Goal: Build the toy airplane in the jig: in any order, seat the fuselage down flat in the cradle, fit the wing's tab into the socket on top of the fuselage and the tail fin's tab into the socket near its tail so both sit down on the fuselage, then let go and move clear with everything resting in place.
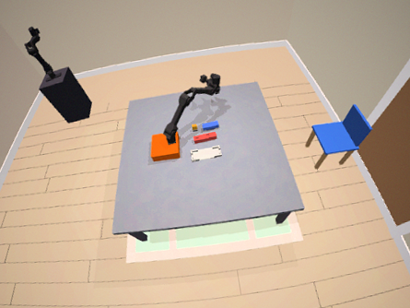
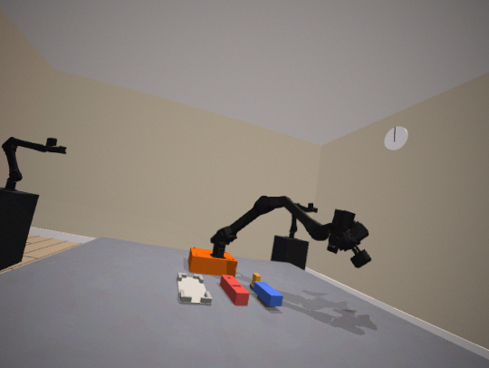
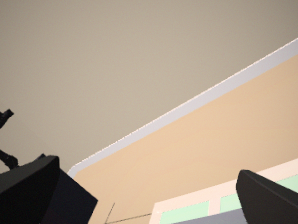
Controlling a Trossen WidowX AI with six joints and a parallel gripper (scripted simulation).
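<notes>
The white jig cradle (image 1: pixel 206 153) (image 2: pixel 194 289) lies empty on the table. The red fuselage (image 1: pixel 205 138) (image 2: pixel 237 294) lies beside it on the table, with dark socket openings on top. The blue wing (image 1: pixel 211 126) (image 2: pixel 268 295) lies beyond the fuselage in the top view. The small yellow-orange tail fin (image 1: pixel 194 127) (image 2: pixel 256 278) is on the table near one end of the wing. My gripper (image 3: pixel 150 173) is open and empty, raised high and away from all the parts. The wrist view shows none of the parts.
The orange base block (image 1: pixel 165 147) (image 2: pixel 212 263) of my arm stands beside the parts on the grey table (image 1: pixel 202 189) (image 2: pixel 136 317). A blue chair (image 1: pixel 338 137) stands off the table's right side in the top view. Another arm on a black pedestal (image 1: pixel 66 97) stands away from the table.
</notes>
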